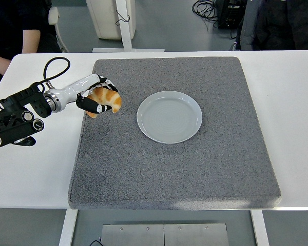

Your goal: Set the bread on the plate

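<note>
Left hand (95, 97) reaches in low, fingers curled around one golden-brown bread roll (105, 99) over the grey mat's (169, 169) left edge; one empty pale-grey round plate (169, 116) lies apart, to its right

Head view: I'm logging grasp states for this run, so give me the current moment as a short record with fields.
view: head, looking down over the white table
surface: grey mat on the table
bread: croissant near the mat's left edge, left of the plate
plate: grey plate, empty, near the mat's middle
left robot hand: fingers curled around the croissant
right arm: not in view
task state: croissant not yet on the plate
people: partly visible at the top edge
</note>
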